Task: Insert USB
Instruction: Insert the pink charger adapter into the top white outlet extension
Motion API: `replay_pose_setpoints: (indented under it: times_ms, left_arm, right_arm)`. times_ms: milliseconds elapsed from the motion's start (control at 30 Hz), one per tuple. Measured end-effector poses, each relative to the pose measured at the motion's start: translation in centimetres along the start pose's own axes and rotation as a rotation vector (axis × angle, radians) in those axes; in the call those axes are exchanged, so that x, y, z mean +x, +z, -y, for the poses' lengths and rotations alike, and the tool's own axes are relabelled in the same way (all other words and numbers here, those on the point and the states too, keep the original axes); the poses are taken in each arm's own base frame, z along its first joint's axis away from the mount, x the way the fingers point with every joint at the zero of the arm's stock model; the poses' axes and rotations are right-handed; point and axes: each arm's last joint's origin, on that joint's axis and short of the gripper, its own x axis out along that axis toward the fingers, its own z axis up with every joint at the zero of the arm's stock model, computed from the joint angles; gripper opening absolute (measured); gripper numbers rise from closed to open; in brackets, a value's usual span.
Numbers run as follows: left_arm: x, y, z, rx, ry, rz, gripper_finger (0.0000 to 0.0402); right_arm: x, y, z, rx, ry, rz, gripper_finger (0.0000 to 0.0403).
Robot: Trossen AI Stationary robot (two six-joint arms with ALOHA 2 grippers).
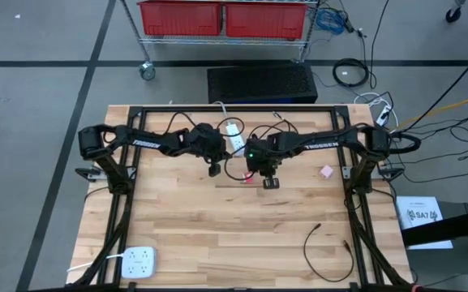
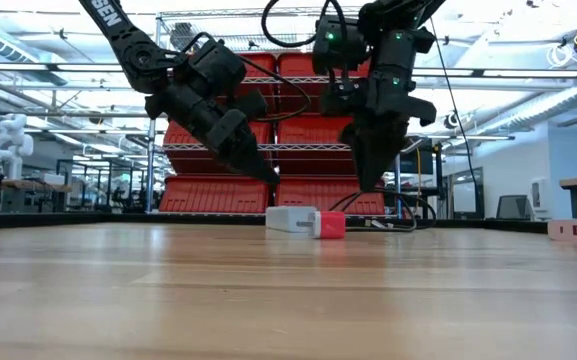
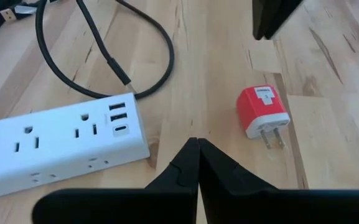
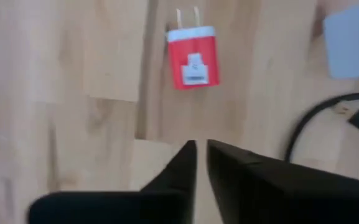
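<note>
Over wooden table [image 1: 217, 243], both claws hover closed, empty, flanking red charger [image 3: 263, 112].

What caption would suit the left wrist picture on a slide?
Left gripper, shut and empty, hovers over a white power strip and a red wall charger lying apart on the wooden table.
</note>
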Motion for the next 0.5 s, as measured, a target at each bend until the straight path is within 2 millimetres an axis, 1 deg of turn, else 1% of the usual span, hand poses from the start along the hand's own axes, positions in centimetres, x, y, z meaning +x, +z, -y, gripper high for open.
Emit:
replay_pose_setpoints:
  times_ms: [67,200,500]
  left_arm:
    - [0.00,-0.02,0.00,0.000,0.000,-0.002,0.0008]
    - [0.00,-0.01,0.01,0.000,-0.001,-0.002,0.0008]
    - [0.02,-0.01,0.06,-0.009,-0.002,-0.002,0.0008]
  right_arm:
    - [0.00,0.03,0.04,-0.009,-0.009,0.002,0.0005]
    - [0.00,0.08,-0.09,-0.013,-0.008,0.003,0.0014]
    - [0.00,0.05,-0.18,0.005,0.018,0.005,0.0012]
